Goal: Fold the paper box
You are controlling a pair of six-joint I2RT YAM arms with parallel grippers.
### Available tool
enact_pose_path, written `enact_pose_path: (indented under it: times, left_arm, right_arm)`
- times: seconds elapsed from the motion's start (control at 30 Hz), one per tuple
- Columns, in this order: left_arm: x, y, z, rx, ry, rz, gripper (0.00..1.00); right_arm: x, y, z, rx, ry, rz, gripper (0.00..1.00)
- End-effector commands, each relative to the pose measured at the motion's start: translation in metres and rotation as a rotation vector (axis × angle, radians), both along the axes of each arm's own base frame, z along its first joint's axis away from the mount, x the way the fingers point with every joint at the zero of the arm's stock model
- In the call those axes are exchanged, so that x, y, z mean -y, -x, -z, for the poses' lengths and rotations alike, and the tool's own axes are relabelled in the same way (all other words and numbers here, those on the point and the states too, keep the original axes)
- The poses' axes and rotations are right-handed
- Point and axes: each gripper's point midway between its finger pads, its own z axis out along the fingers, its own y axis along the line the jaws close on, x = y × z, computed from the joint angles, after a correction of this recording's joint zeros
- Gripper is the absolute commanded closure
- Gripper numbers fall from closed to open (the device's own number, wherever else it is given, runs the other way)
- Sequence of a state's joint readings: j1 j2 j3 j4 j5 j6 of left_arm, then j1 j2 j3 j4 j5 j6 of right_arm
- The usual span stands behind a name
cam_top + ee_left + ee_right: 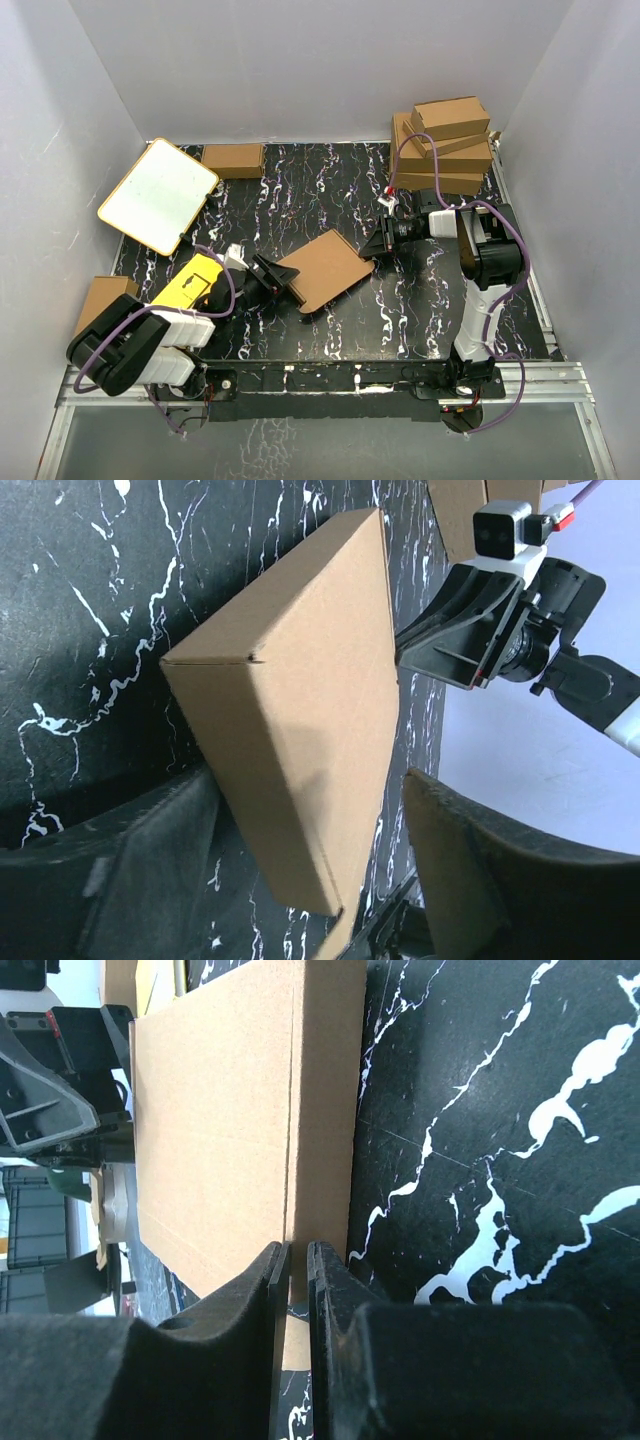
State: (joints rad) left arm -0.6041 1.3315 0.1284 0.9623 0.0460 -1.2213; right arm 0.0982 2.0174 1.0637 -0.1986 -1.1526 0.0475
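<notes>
Big black marbled table (420,300), and the paper box (325,268) sits folded up around its middle, between the two arms. The left gripper (288,283) is spread wide around the box's near-left corner. The right gripper (298,1260) is squeezed almost together at the opposite edge.

Looks like a robotics lab test cell, not a home or shop. Plain white panel walls (300,60) box in a black, white-veined marble-look tabletop (400,320). Two black-and-white robot arms (478,300) w/ purple cables (233,283) are bolted to a silver aluminium rail frame (560,385) (typical bench rig). A stack of brown cardboard boxes (445,150) sits in the far corner.
</notes>
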Motion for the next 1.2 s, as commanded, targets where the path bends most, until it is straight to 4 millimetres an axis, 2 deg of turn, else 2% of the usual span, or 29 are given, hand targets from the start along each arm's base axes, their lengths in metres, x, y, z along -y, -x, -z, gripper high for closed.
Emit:
enact_pose_path:
  times: [0.0, 0.33, 0.47, 0.57, 0.7, 0.83, 1.03, 1.17]
  left_arm:
    - [0.003, -0.01, -0.026, 0.083, 0.056, -0.033, 0.33]
    - [0.012, -0.017, -0.028, 0.069, 0.076, -0.034, 0.47]
    - [0.016, -0.018, -0.021, 0.043, 0.07, -0.03, 0.54]
    - [0.016, -0.018, -0.019, 0.026, 0.071, -0.036, 0.67]
    - [0.013, -0.018, -0.015, -0.01, 0.059, -0.058, 0.75]
    - [0.009, -0.017, -0.02, -0.029, 0.055, -0.075, 0.76]
    - [0.003, -0.014, -0.031, -0.053, 0.078, -0.106, 0.77]
    - [0.002, -0.014, -0.041, -0.108, 0.11, -0.13, 0.78]
  right_arm:
    - [0.01, 0.0, 0.031, -0.01, 0.087, 0.031, 0.84]
    - [0.007, 0.0, 0.022, 0.009, 0.062, 0.015, 0.83]
    - [0.006, 0.0, 0.018, 0.022, 0.052, 0.008, 0.82]
    - [0.006, -0.001, 0.012, 0.041, 0.042, 0.0, 0.81]
    - [0.005, -0.004, -0.002, 0.095, 0.029, -0.016, 0.73]
    - [0.008, -0.011, -0.024, 0.185, 0.032, -0.028, 0.6]
    - [0.031, -0.024, -0.077, 0.388, 0.043, -0.011, 0.48]
    - [0.036, -0.012, -0.12, 0.621, 0.027, -0.091, 0.4]
